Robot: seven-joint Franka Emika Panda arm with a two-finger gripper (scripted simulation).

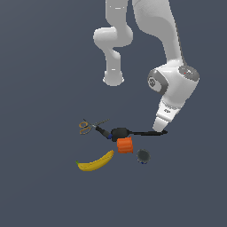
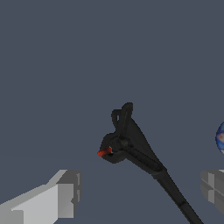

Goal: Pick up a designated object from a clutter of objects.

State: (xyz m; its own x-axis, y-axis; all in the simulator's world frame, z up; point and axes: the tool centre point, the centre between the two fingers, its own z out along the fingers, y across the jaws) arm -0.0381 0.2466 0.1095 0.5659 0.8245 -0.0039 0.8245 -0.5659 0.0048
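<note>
Hand [image 2: 135, 192] with its two pale grey fingers [image 2: 61, 197] spread apart, nothing between them, hovering low over the dark grey surface [image 1: 40, 186]. In the exterior view it sits at the tip end of the long black utensil with a thin handle [image 1: 144, 132], at about 3 o'clock of the clutter.

Target, judged: the small short black piece with a red tip [image 2: 107, 152]. The wrist view shows it lying on the surface beyond the fingers and touching the utensil's handle end; whether it sits on top of or just beside that end I cannot tell.

To do the approach well: centre the fingers over the short piece, not the handle, turn the wrist so the fingers close across its short body, and descend straight so the utensil is not dragged along.

Further out: orange ribbed block [image 1: 124, 145] at 6 o'clock of the utensil head, small dark round cup [image 1: 142, 155] at 4 o'clock of the block, yellow banana [image 1: 95, 162] at 8 o'clock, orange-handled scissors [image 1: 88, 126] at 10 o'clock.

Hard to make out: the target is not separable from the utensil's handle end in the exterior view. The wrist view cuts off both fingers, the handle, and a blue round thing [image 2: 220, 138] at the frame edge, identity unclear
</note>
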